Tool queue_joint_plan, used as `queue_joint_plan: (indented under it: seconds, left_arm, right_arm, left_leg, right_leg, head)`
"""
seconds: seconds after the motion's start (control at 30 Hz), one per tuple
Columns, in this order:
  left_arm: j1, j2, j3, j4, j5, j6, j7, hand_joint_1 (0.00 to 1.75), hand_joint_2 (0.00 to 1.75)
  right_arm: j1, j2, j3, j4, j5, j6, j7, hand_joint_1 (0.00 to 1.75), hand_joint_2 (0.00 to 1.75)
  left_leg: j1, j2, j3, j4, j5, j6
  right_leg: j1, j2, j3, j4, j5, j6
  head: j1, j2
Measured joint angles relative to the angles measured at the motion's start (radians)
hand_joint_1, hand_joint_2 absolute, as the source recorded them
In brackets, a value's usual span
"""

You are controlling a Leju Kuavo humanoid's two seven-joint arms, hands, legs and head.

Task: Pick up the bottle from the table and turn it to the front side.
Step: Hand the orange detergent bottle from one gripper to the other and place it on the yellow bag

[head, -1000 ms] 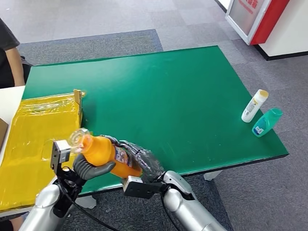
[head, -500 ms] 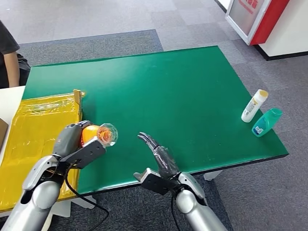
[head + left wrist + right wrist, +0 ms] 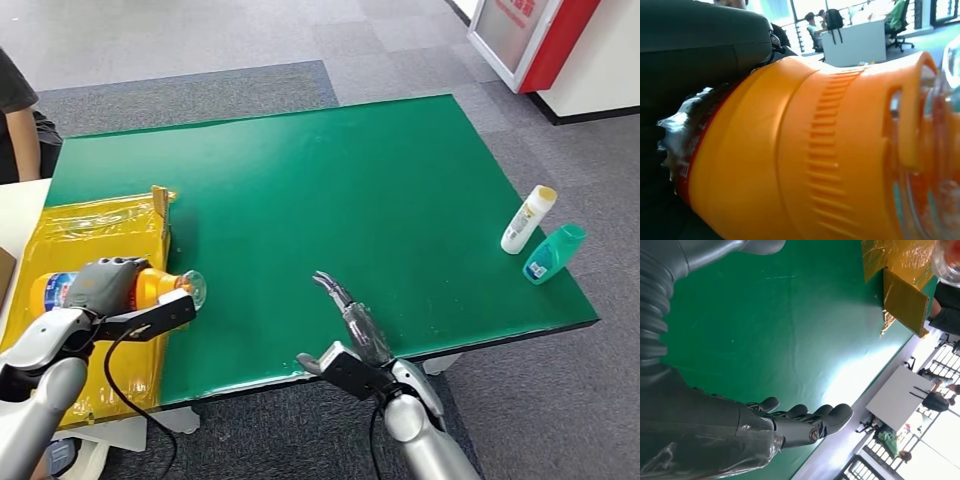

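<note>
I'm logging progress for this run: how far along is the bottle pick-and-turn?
Picked up: the left hand grips the orange bottle above the yellow box. In hand: it lies sideways, clear cap toward the green table. The right hand is open. Left: whether its front faces forward can't be judged.

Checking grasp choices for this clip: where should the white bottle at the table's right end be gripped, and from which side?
Around its middle, from the side. The white bottle stands upright on the table, with the teal bottle close on its outer side, so room there looks tight.
</note>
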Motion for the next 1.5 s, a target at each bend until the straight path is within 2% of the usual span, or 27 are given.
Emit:
queue_joint_plan:
  seconds: [0.23,0.4,0.6,0.63,0.67,0.73,0.77,0.8,0.9,1.03,1.17,1.4,1.5]
  left_arm:
    - [0.047,0.008,0.013,0.133,-0.11,0.064,-0.001,1.75,1.75]
    - [0.054,-0.012,0.056,0.229,-0.141,0.127,-0.008,1.75,1.75]
    - [0.054,-0.038,0.089,0.271,-0.165,0.158,-0.015,1.75,1.75]
    - [0.054,-0.045,0.098,0.275,-0.177,0.172,-0.017,1.67,1.75]
    - [0.054,-0.056,0.107,0.28,-0.193,0.189,-0.018,1.48,1.75]
    - [0.048,-0.081,0.128,0.29,-0.226,0.223,-0.019,0.61,1.75]
    - [0.044,-0.096,0.138,0.295,-0.242,0.238,-0.019,0.24,1.75]
    - [0.038,-0.111,0.147,0.298,-0.256,0.251,-0.02,0.0,1.31]
    - [0.029,-0.147,0.171,0.302,-0.287,0.281,-0.027,0.0,0.0]
    - [0.04,-0.182,0.204,0.291,-0.28,0.287,-0.055,0.0,0.0]
    - [0.084,-0.209,0.23,0.224,-0.235,0.275,-0.086,0.0,0.0]
    - [0.15,-0.234,0.245,0.098,-0.145,0.223,-0.107,0.0,0.0]
    - [0.191,-0.235,0.243,0.019,-0.029,0.187,-0.14,0.0,0.0]
  right_arm:
    - [0.017,0.0,-0.015,0.005,-0.023,0.018,-0.009,0.0,1.75]
    - [0.024,0.001,-0.017,0.015,-0.026,0.022,-0.013,0.0,1.75]
    - [0.028,0.002,-0.017,0.023,-0.03,0.031,-0.014,0.0,1.75]
    - [0.028,0.003,-0.017,0.025,-0.031,0.036,-0.014,0.0,1.75]
    - [0.028,0.005,-0.017,0.027,-0.032,0.04,-0.014,0.0,1.75]
    - [0.028,0.011,-0.016,0.031,-0.033,0.046,-0.014,0.0,1.75]
    - [0.028,0.015,-0.014,0.033,-0.033,0.048,-0.014,0.0,1.75]
    - [0.028,0.019,-0.012,0.034,-0.033,0.05,-0.013,0.0,1.75]
    - [0.03,0.026,-0.006,0.035,-0.033,0.052,-0.006,0.0,1.75]
    - [0.036,0.028,-0.004,0.035,-0.035,0.05,0.004,0.0,1.75]
    - [0.055,0.028,-0.008,0.032,-0.044,0.045,0.01,0.0,1.75]
    - [0.078,0.028,-0.022,0.012,-0.052,0.04,0.015,0.0,1.75]
    - [0.089,0.028,-0.035,-0.005,-0.054,0.04,0.015,0.0,1.75]
  left_leg:
    - [0.0,0.0,0.0,0.0,0.0,0.0]
    - [0.0,0.0,0.0,0.0,-0.001,0.0]
    - [0.0,0.0,0.0,0.0,0.0,0.0]
    - [0.0,0.0,0.0,0.0,0.0,0.0]
    - [0.0,0.0,0.0,0.0,0.0,0.0]
    - [0.0,0.0,0.0,0.0,0.0,0.0]
    - [0.0,0.0,0.0,0.0,0.0,0.0]
    - [0.0,0.0,0.0,0.0,0.0,0.0]
    - [0.0,0.0,0.0,0.0,0.0,0.0]
    - [0.0,0.0,0.0,0.0,0.0,0.0]
    - [0.0,0.0,0.0,0.0,-0.001,0.001]
    - [0.0,0.0,0.0,0.0,-0.001,0.001]
    - [0.0,0.0,0.0,0.0,-0.001,0.001]
  right_leg:
    - [0.0,0.0,0.0,0.0,0.0,0.0]
    - [0.0,0.0,0.0,0.0,0.0,0.0]
    - [0.0,0.0,0.0,0.0,0.0,0.0]
    - [0.0,0.0,0.0,0.0,0.0,0.0]
    - [0.0,0.0,0.0,0.0,0.0,0.0]
    - [0.0,0.0,0.0,0.0,0.0,0.0]
    - [0.0,0.0,0.0,0.0,0.0,0.0]
    - [0.0,0.0,0.0,0.0,0.0,0.0]
    - [0.0,0.0,0.001,0.0,0.0,0.0]
    - [0.0,0.0,0.001,0.0,0.0,0.0]
    - [0.0,0.0,0.0,0.0,0.0,0.0]
    - [0.0,0.0,0.001,0.0,0.0,0.0]
    - [0.0,0.0,0.001,0.0,0.0,0.0]
  head:
    - [0.0,0.0]
    - [0.0,0.0]
    - [0.0,0.0]
    - [0.0,0.0]
    - [0.0,0.0]
    - [0.0,0.0]
    - [0.0,0.0]
    - [0.0,0.0]
    - [0.0,0.0]
    - [0.0,0.0]
    - [0.0,0.0]
    - [0.0,0.0]
    - [0.0,0.0]
